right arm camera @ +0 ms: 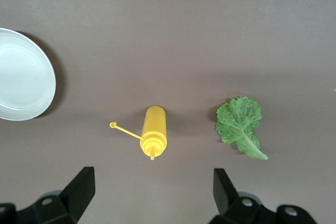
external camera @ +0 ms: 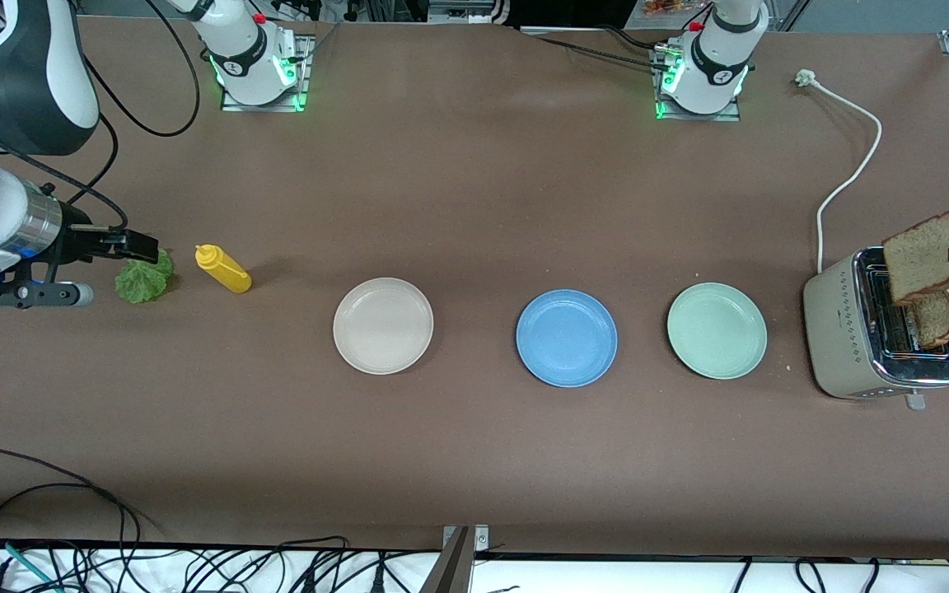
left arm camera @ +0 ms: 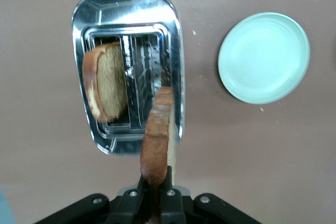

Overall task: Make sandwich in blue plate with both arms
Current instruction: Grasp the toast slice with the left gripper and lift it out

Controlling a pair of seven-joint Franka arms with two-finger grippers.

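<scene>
The blue plate (external camera: 566, 337) lies nearest the front camera, empty, between the cream plate (external camera: 383, 325) and the mint-green plate (external camera: 717, 330).

My left gripper (left arm camera: 155, 186) is over the toaster (external camera: 878, 339) at the left arm's end of the table, jaws pinching one bread slice (left arm camera: 156, 138) by its crust edge. The slice hangs clear above the slots. A second slice (left arm camera: 105, 81) stands in the toaster's slot.

My right gripper (external camera: 138, 245) hovers over the lettuce leaf (external camera: 144, 277) at the right arm's end, jaws spread and holding nothing. The leaf lies flat on the table beside the yellow sauce bottle (external camera: 223, 268), which stands upright.

Procedure, as I judge it:
1. Carry the held slice level over the mint-green plate without descending early.
2. Centre it over the blue plate, then rotate it flat before release, so it does not land on edge.
3. Keep the pinch firm; the crust grip is narrow and the slice may swing.
4. Bring the lettuce only once the slice is seated.
</scene>
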